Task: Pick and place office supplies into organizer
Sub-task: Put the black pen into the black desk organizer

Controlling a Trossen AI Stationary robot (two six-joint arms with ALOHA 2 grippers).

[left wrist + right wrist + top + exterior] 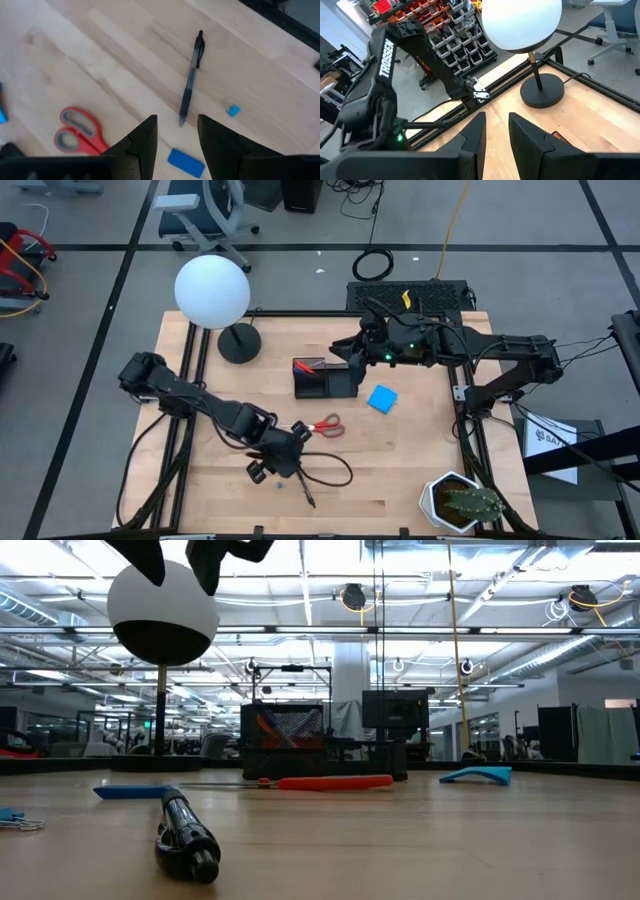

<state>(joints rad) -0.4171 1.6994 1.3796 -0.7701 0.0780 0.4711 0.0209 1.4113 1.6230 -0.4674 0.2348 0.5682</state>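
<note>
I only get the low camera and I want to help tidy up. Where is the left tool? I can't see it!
Observer: The left tool hangs above the table near the black pen. It is open and empty.
Operator: What about the other one?
Observer: The right tool is close to the organizer, on the lamp side of the table. It is open too, holding nothing.
Operator: Is anything hiding from my camera?
Observer: Yes, a potted cactus stands at the table corner on the right arm's side.
</note>
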